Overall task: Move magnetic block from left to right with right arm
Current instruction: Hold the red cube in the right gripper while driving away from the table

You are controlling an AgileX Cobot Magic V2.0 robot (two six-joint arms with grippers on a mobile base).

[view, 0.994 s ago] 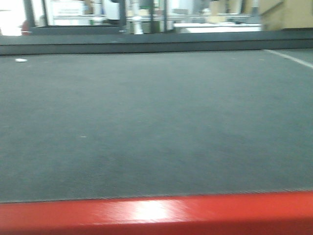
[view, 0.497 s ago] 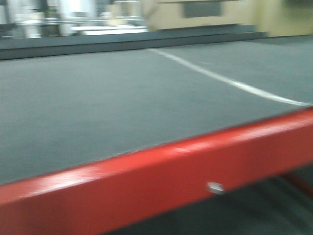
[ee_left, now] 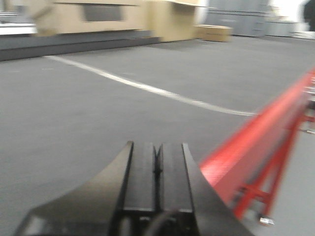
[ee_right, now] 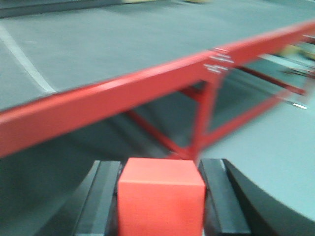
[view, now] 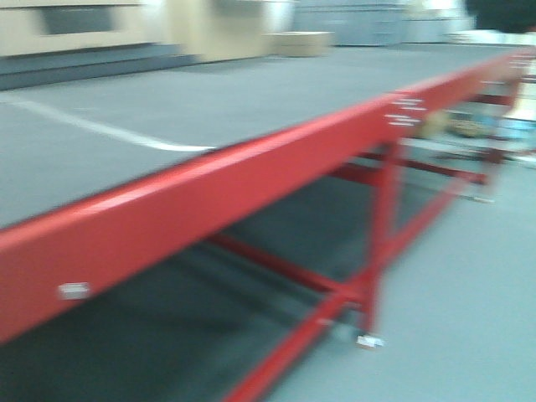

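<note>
The exterior front-facing view is showing, through heavy blur, a long table with a grey top, a red side rail and a white line curving across the mat. A cardboard box is sitting at the far end. Neither arm nor the block is appearing here.

The left wrist view is looking low across the grey top. The left gripper is sitting at the bottom edge with its jaws pressed together on nothing.

The right wrist view is facing the rail from outside the table's edge. The right gripper is holding the magnetic block, its jaws clamped on the cube's two side faces. The block is hanging in the air and not resting on the table.

Judging from this, the carry is under way. The next move is calling for the block to be held through a further turn to the right, away from this table, lowered until it is resting flat, and only then let go.
</note>
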